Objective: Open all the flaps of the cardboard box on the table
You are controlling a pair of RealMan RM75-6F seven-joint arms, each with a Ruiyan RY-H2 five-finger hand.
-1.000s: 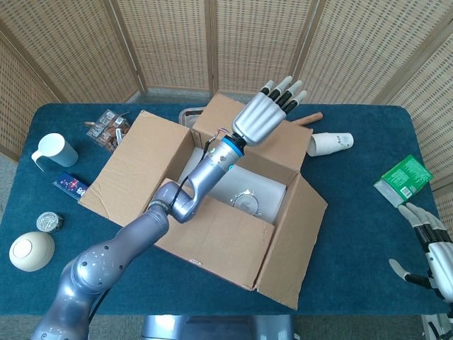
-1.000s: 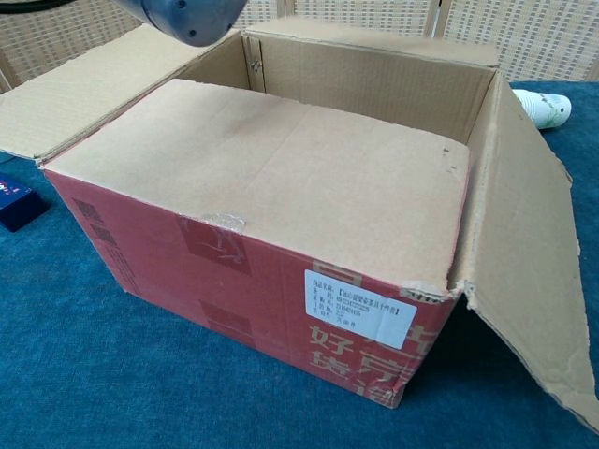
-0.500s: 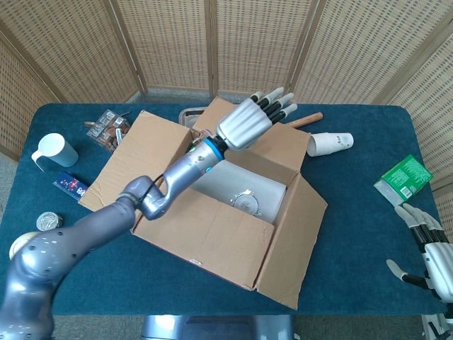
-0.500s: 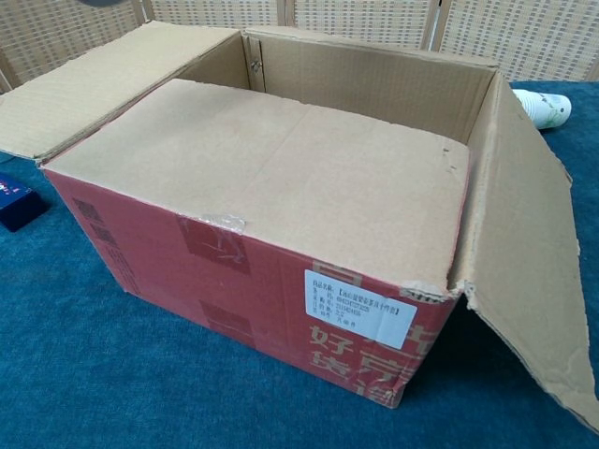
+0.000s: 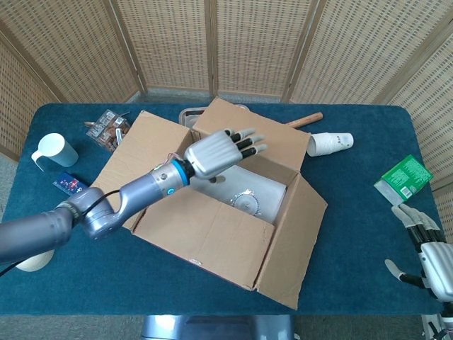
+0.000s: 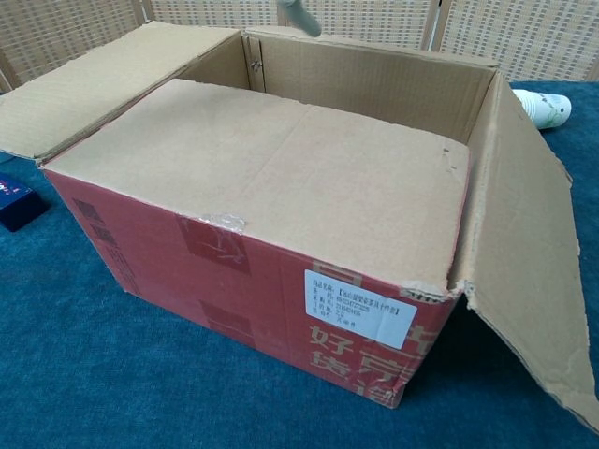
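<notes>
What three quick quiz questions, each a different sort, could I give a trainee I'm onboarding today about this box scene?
1. True or false: the left hand grips a flap of the cardboard box.
2. Multiple choice: which flap is folded over the opening? A) near flap B) far flap C) right-side flap
3. Fill in: the paper cup lies on its ____.

Key: 1 false, it hovers open above the box; 2 A; 3 side.
</notes>
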